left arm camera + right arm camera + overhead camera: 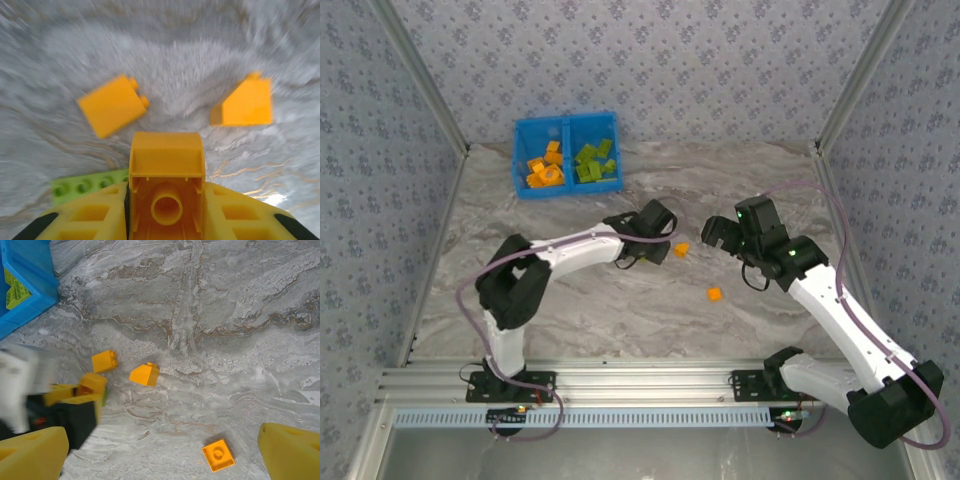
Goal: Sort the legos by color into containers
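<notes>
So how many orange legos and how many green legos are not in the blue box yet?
Orange legos lying loose: 3
Orange lego held in the left gripper: 1
Green lego: 1
Total: 5

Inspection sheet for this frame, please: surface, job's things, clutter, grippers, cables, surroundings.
Surface: grey marbled table.
Job's things: blue bin at the far left, with orange bricks in its left compartment and green bricks in its right; three loose orange bricks on the table; one green brick beside the left gripper's finger.
Clutter: nothing seen.
Grippers: left gripper shut on an orange brick; right gripper open above the table.
Cables: a lilac cable loops along each arm.
Surroundings: patterned wall panels; metal rail at the near edge.
</notes>
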Motion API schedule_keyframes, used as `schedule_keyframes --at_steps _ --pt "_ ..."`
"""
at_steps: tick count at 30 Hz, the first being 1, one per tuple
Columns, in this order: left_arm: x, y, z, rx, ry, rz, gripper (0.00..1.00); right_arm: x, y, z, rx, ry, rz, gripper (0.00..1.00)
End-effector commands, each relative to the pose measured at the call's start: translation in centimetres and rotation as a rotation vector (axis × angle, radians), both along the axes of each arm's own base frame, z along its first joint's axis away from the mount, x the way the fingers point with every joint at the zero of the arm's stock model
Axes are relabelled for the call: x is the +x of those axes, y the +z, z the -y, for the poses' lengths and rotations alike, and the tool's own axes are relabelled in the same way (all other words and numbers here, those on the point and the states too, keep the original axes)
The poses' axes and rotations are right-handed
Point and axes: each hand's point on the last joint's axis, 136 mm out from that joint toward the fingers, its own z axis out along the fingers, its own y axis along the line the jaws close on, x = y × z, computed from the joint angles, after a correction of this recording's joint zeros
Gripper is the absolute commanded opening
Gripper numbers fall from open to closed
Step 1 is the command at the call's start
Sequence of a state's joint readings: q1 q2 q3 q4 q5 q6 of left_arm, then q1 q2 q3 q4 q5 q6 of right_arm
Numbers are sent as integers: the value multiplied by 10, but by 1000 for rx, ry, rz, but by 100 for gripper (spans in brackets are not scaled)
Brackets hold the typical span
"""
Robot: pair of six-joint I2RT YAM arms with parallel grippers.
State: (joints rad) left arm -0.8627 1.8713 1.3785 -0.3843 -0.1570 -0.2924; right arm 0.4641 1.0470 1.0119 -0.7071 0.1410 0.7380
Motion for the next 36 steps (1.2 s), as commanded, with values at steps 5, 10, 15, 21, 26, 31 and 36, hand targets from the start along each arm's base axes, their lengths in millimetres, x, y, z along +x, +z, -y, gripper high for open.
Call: schedule_keyframes --at_steps 5,10,15,21,26,31,36 --pt "71 128 -86 -79 226 264 33 -4 -3 1 21 -12 -15 100" --pt "128 156 -161 -72 386 335 33 -6 -2 2 22 -9 -16 100" --pt "195 151 -235 -67 579 344 34 -8 0 4 23 -16 -10 100" --pt "267 111 -279 -95 717 227 33 -10 2 7 10 -20 -11 100" --pt "302 79 -297 -125 785 155 34 -15 2 13 -4 -37 -13 100" --pt "319 45 -299 -171 785 103 42 -19 2 17 -4 -51 -12 100" --pt "317 23 -304 -178 803 48 48 -19 4 19 -5 -56 -6 100"
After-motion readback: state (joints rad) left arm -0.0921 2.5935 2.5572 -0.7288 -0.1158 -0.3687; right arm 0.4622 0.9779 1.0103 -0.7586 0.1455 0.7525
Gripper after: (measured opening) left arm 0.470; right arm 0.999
